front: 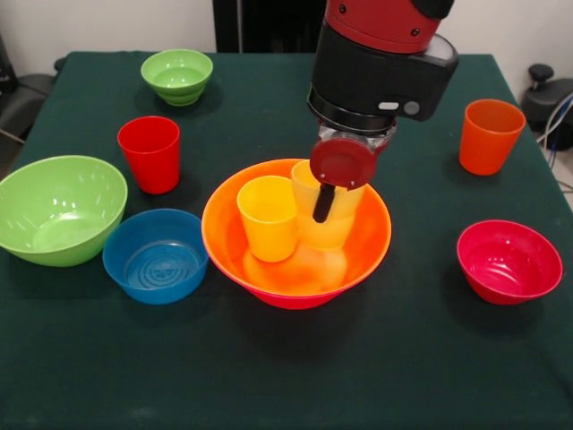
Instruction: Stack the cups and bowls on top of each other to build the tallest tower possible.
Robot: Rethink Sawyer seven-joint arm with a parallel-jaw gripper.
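A robot's black tool (pixel 323 204) reaches into one of two yellow plastic cups (pixel 268 218) standing in the large orange plastic bowl (pixel 358 260) mid-tabletop (pixel 286 376); whether it grips cannot be told. The small blue bowl (pixel 155 256) touches the medium-large green bowl (pixel 59 209) alongside; the red cup (pixel 149 153) stands behind.
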